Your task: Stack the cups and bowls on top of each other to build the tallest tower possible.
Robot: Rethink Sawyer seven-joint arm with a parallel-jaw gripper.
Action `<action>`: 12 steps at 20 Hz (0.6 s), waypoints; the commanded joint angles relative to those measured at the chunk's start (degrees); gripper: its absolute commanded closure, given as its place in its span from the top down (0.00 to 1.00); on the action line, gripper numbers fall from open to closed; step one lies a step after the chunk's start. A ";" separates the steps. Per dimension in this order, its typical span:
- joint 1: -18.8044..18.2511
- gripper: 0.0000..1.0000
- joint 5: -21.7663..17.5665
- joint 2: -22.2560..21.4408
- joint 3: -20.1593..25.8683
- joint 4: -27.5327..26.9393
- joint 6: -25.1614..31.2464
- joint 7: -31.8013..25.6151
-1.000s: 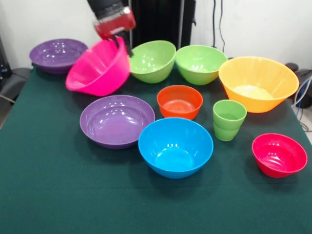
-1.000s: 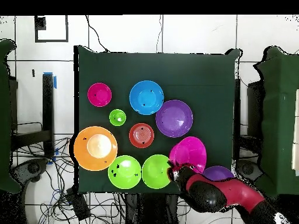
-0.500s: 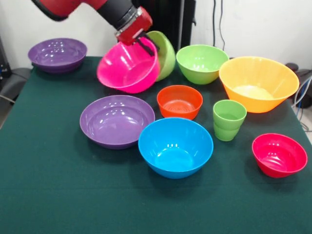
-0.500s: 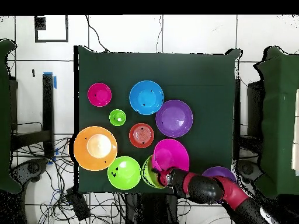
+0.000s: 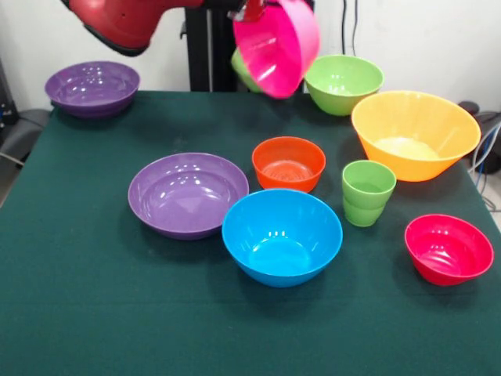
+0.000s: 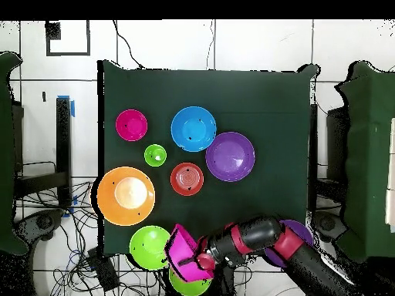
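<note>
My gripper [image 5: 249, 11] is shut on the rim of the large hot-pink bowl [image 5: 278, 45] and holds it high, tipped on its side, above the table's far edge. In the overhead view the gripper [image 6: 203, 260] and the pink bowl [image 6: 183, 253] are at the table's bottom edge. One lime-green bowl [image 5: 243, 69] is mostly hidden behind the pink one; in the overhead view it [image 6: 190, 284] lies past the table's edge. The other lime-green bowl [image 5: 343, 82] stands at the far edge. Two nested lime-green cups [image 5: 367, 193] stand by the yellow-orange bowl [image 5: 415, 135].
A small orange bowl [image 5: 288, 163], a blue bowl [image 5: 282, 236], a purple bowl [image 5: 188, 194] and a red-pink bowl [image 5: 448, 249] stand mid-table. A second purple bowl [image 5: 91, 87] is at the far left corner. The red arm [image 6: 266, 235] crosses it in the overhead view.
The arm has carried the pink bowl up and to the right in the front view and tipped it further. Both lime-green bowls have shifted, one back past the table's far edge.
</note>
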 commanded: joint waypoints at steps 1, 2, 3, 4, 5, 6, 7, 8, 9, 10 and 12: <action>2.64 0.00 6.70 2.43 7.38 -1.23 11.13 -9.10; 1.92 0.00 7.73 2.01 9.11 0.18 11.47 -8.22; 1.99 0.00 7.96 2.04 9.66 0.02 12.31 -8.12; 1.58 0.00 8.89 1.68 11.21 0.90 12.44 -7.33; 1.64 0.00 8.97 1.73 11.56 0.61 12.78 -7.36; 1.28 0.00 9.55 1.56 12.66 1.08 12.72 -6.99; 1.30 0.00 9.59 1.84 13.00 0.87 12.69 -7.24; 1.07 0.00 10.17 1.79 13.95 1.36 12.43 -6.77; 1.16 0.00 10.29 2.21 14.31 1.30 12.70 -7.27; 1.07 0.00 10.82 2.35 15.08 1.48 12.51 -7.14; 1.28 0.00 11.17 2.17 15.39 1.28 12.88 -6.63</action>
